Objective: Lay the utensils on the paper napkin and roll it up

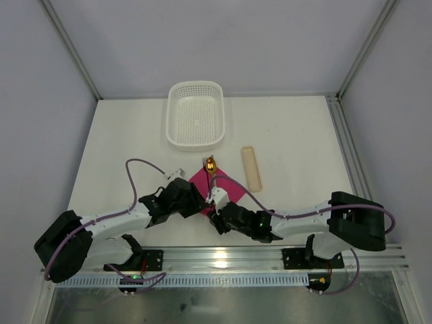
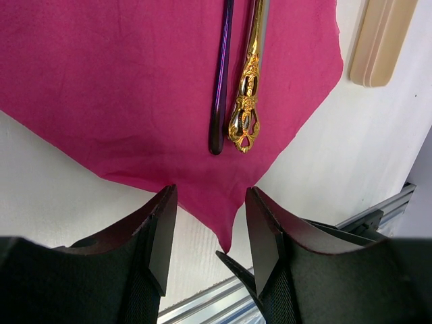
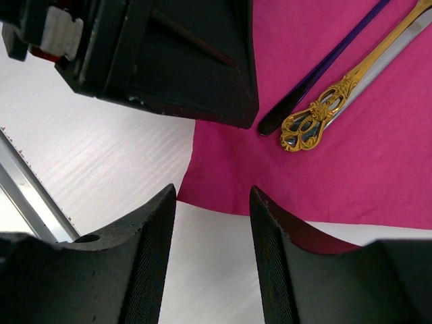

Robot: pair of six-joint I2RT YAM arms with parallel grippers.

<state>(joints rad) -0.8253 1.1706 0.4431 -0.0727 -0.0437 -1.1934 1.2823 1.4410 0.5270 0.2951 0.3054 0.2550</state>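
Paper napkin (image 2: 121, 81) lies flat, utensils (image 2: 243, 101) side by side on it, handles toward me. My left gripper (image 2: 209, 206) and right gripper (image 3: 212, 206) both stand half-wide, empty, at its near corner. Thin, floppy stuff, I reckon: pinch that corner gently, slick cutlery may slide.

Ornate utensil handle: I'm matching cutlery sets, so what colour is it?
The ornate handle is shiny gold, clearest in the left wrist view.
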